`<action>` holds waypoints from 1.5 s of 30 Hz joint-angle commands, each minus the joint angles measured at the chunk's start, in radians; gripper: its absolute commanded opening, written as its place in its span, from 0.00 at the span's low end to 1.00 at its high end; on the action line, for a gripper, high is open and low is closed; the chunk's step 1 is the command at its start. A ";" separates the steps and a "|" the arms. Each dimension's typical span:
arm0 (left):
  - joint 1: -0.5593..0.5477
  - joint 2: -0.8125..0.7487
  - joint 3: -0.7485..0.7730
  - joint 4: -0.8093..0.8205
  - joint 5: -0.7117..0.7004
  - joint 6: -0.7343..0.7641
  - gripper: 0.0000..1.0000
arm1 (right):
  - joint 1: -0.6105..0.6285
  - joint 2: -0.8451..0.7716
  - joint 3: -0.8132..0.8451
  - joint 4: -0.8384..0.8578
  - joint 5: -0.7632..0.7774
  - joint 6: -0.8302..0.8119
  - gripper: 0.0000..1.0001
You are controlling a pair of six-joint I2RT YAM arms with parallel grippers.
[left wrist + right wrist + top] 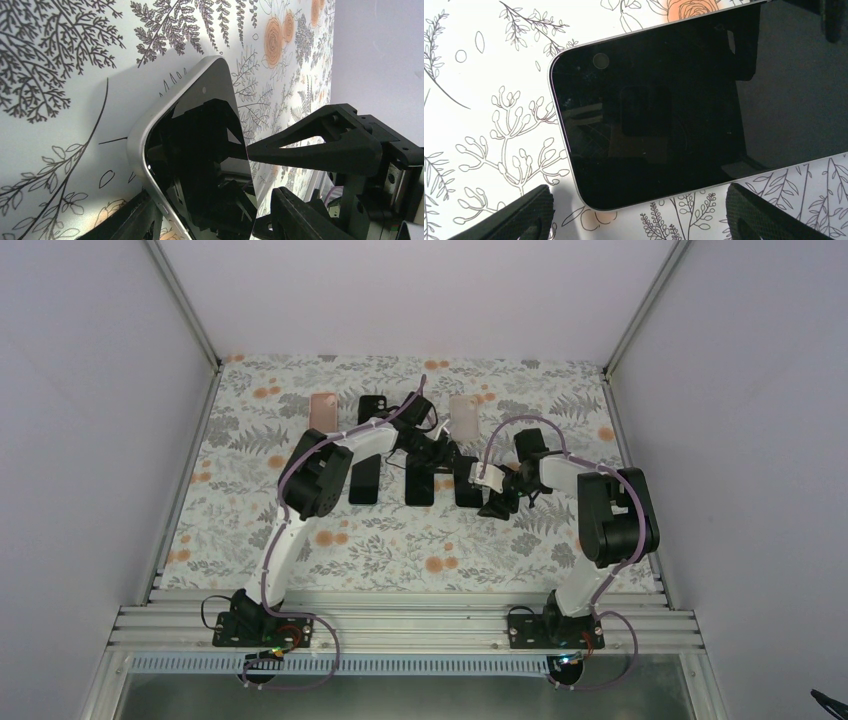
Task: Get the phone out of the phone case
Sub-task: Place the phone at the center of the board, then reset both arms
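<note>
– Phone [649, 125]; where is it?
– Flat on the flowery table [489, 125], screen up; right gripper [638, 192] stands wide around it, not touching; left gripper [212, 200] is close; I cannot tell its grip.

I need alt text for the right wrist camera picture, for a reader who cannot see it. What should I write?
A phone with a dark screen lies face up on a floral tablecloth. The two black fingertips of the open right gripper show at the bottom corners.

Glossy glass phone [659, 115], satin metal rim [136, 145], matt printed table cover [489, 100]
</note>
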 commanded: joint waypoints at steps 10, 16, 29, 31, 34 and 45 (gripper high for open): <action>-0.012 -0.073 -0.082 -0.007 -0.152 -0.019 0.63 | 0.005 0.039 0.030 0.016 0.023 0.013 0.81; -0.012 -0.099 -0.080 -0.009 -0.167 -0.012 0.67 | 0.006 0.032 0.031 0.013 0.018 0.014 0.82; 0.025 -0.241 -0.004 -0.091 -0.284 0.136 0.69 | -0.007 -0.129 0.139 -0.096 -0.127 0.101 0.85; 0.040 -0.267 0.017 -0.113 -0.297 0.179 0.69 | -0.008 -0.160 0.175 -0.116 -0.156 0.129 0.86; 0.052 -0.322 0.044 -0.142 -0.331 0.268 0.69 | -0.010 -0.196 0.238 -0.139 -0.202 0.182 0.87; 0.188 -0.614 -0.050 -0.139 -0.306 0.488 0.86 | -0.010 -0.247 0.536 -0.104 -0.340 0.511 0.95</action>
